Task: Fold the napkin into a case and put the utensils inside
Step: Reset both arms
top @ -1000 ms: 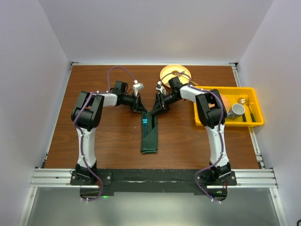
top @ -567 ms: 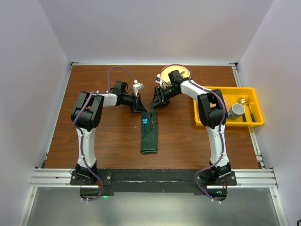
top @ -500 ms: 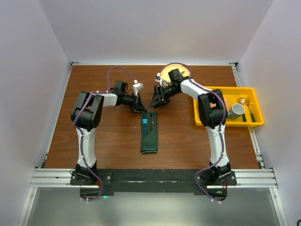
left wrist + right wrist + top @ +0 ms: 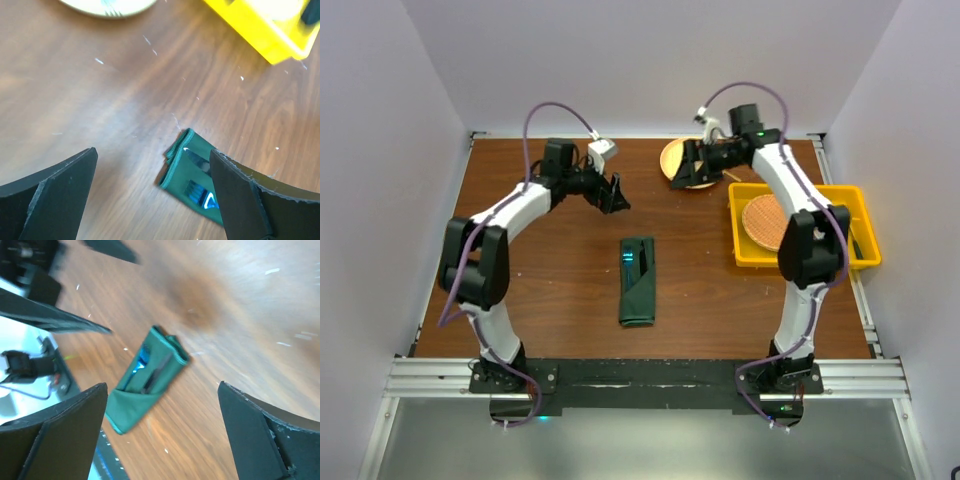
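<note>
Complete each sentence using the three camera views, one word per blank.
1. The fork tucked into the dark green case is bright ____.
2. The left claw and the right claw both stand ____, gripping nothing.
3. The bin at the right of the table is coloured ____.
4. The case lies ____ the two arms, touched by neither claw.

Missing words: blue; open; yellow; between
</note>
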Controlling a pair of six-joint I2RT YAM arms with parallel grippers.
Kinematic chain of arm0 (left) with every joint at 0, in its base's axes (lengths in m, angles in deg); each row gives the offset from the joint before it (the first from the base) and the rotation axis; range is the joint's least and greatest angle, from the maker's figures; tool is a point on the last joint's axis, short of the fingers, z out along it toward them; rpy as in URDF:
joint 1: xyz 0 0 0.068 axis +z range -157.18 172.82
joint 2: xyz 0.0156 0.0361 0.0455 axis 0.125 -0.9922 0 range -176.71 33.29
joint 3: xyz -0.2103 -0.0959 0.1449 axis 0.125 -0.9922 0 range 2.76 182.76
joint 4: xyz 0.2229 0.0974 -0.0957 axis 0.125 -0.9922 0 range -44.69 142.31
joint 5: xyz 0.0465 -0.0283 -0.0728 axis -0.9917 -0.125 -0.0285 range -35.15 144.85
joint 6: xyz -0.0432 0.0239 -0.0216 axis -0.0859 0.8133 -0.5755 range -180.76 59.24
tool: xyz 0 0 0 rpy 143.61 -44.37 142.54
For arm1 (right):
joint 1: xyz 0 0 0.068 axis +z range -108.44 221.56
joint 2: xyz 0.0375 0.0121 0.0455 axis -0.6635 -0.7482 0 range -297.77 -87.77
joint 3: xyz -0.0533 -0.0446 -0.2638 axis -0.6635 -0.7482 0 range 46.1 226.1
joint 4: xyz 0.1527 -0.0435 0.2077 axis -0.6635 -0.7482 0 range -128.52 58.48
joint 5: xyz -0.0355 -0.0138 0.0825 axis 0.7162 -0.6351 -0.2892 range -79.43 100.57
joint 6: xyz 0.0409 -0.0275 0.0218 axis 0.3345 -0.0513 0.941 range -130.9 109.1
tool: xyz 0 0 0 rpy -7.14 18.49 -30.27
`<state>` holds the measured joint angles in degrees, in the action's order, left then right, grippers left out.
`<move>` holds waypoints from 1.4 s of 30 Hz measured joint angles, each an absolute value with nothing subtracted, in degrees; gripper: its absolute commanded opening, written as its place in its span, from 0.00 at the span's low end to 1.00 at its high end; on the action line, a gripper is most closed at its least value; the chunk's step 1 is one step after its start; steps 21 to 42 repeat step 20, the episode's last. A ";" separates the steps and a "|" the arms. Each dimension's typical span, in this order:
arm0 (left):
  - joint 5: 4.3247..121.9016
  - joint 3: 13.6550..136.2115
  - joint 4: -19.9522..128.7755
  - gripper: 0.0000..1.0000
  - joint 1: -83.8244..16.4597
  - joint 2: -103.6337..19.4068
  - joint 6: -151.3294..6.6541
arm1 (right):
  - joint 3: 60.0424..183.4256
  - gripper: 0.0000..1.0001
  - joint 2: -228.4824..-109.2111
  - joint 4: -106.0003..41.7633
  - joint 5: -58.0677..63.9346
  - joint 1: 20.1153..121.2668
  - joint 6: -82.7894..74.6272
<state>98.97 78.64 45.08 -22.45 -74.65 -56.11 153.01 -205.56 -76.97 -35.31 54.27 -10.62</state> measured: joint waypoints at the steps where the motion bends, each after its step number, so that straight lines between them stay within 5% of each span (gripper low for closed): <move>1: 97.31 78.84 44.01 1.00 -22.36 -72.37 -55.39 | 152.93 0.98 -203.53 -77.28 -34.77 52.98 -11.19; 9: 85.16 79.34 32.08 1.00 -21.44 -54.91 -51.74 | 141.25 0.98 -183.99 -78.53 -27.53 44.90 -16.72; 20: 73.99 55.19 21.74 1.00 -21.44 -33.14 -50.41 | 108.75 0.98 -158.72 -78.02 -20.41 45.31 -19.98; 42: 73.99 55.19 21.74 1.00 -21.44 -33.14 -50.41 | 108.75 0.98 -158.72 -78.02 -20.41 45.31 -19.98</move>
